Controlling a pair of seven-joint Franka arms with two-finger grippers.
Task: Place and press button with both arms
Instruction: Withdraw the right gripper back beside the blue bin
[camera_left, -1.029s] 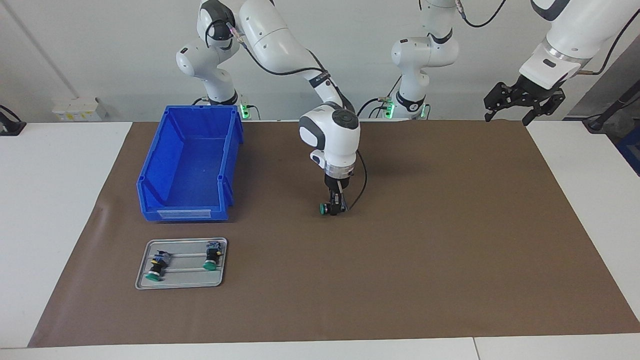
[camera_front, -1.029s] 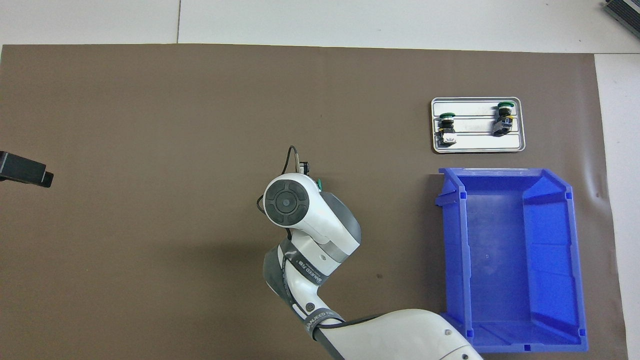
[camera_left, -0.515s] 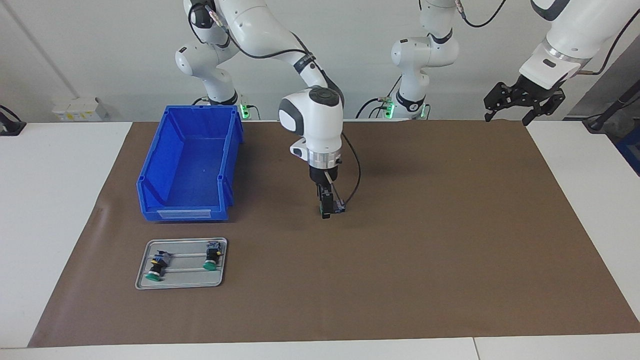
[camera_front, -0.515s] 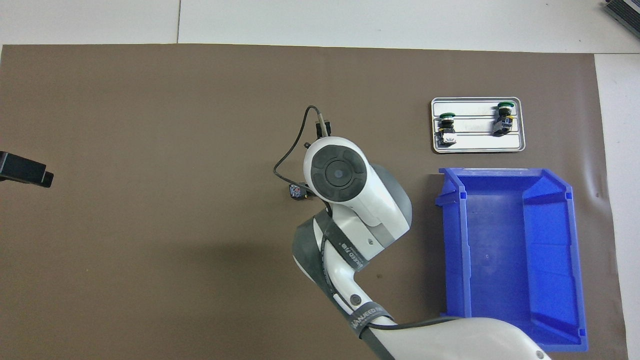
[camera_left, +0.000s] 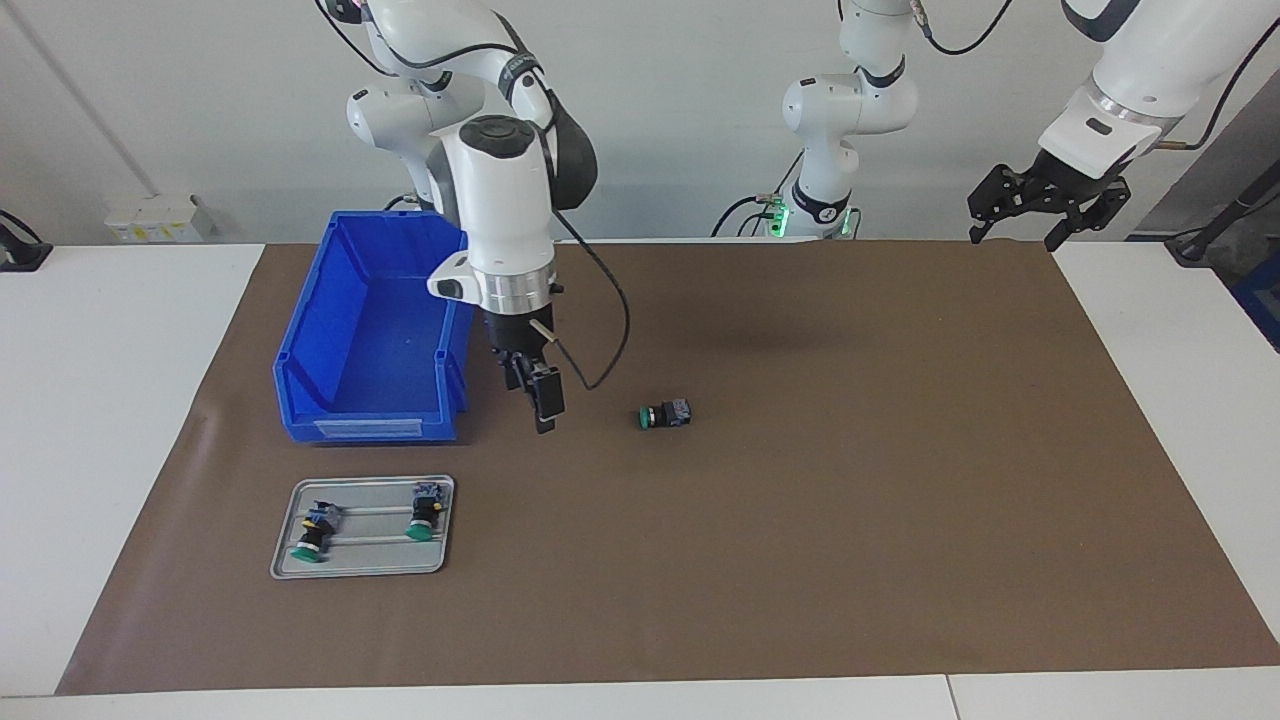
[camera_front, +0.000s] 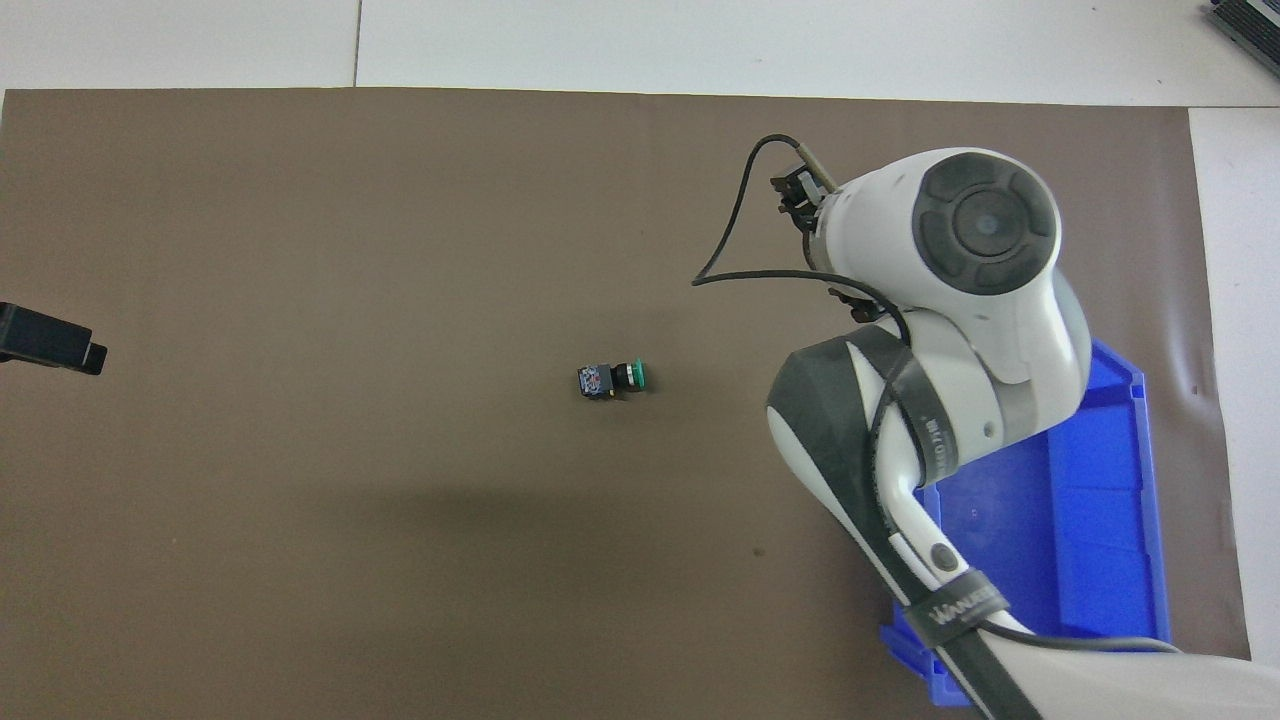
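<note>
Pressing the button (camera_left: 664, 415), lying on its side mid-table, wants the waiting left gripper (camera_left: 1035, 205), fingers wide, brought squarely onto its cap while the empty, open-fingered right gripper (camera_left: 541, 397) steadies it.

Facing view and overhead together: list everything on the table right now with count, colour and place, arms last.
button: one, green cap, black body, lying on its side on the mat mid-table, held by nothing.
spare buttons: two, green caps, lying on the tray.
tray: one, silver, farther from the robots than the bin, toward the right arm's end.
bin: one, blue, open-topped, nothing visible inside.
mat: one, brown, covering the white table.
right gripper: black, open, in the air beside the bin.
left gripper: black, open, waiting above the mat's corner at the left arm's end.
</note>
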